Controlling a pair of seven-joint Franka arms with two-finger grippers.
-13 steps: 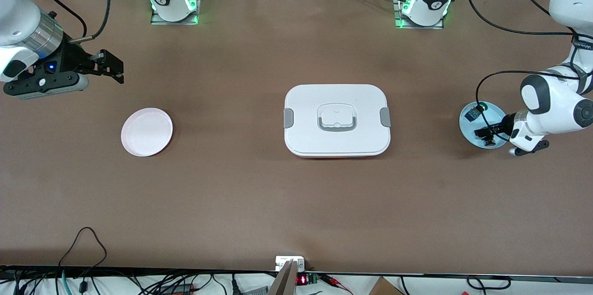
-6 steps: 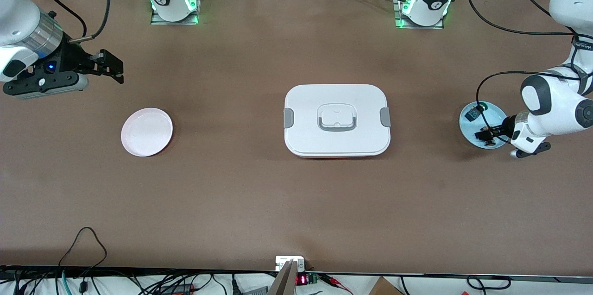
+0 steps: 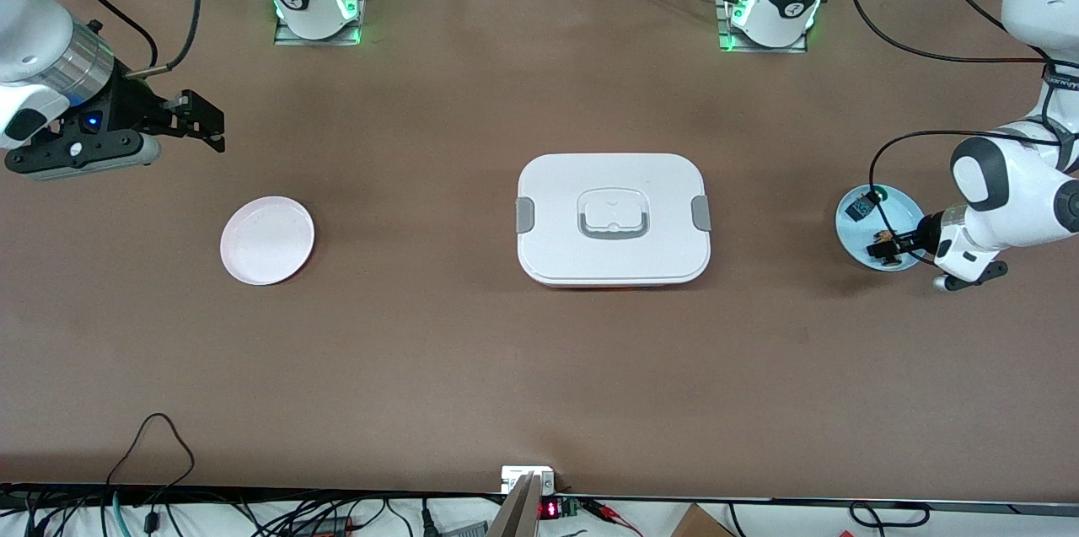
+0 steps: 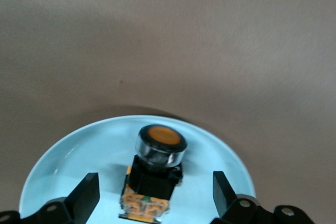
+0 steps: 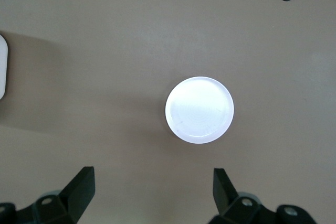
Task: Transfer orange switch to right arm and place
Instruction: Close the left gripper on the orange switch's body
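Orange switch (image 4: 154,174) is lying on its side on the light blue plate (image 4: 68,153), at the left arm's end of the worktop (image 3: 472,368), orange cap pointing away from the left wrist camera. On the same plate, farther from the front camera, the small black-and-blue switch with a green cap (image 3: 865,205) is sitting apart from it.

Left gripper (image 4: 155,198) is hanging low over the blue plate, its fingers (image 4: 86,195) standing wide on either side of the orange switch's body, a clear gap showing on each side; nothing is gripped. In the front view the gripper (image 3: 885,245) is reaching in over the plate's right edge.

White lidded box (image 3: 614,218) with grey clips and a grey handle is sitting at mid-worktop. White plate (image 3: 267,239) is lying toward the right arm's end, nothing on it.

Right arm is waiting. Right gripper (image 3: 198,122) is hovering above the worktop near the white plate, its fingers (image 5: 81,187) spread wide, holding nothing; in its wrist view the white plate (image 5: 199,109) is showing between them.
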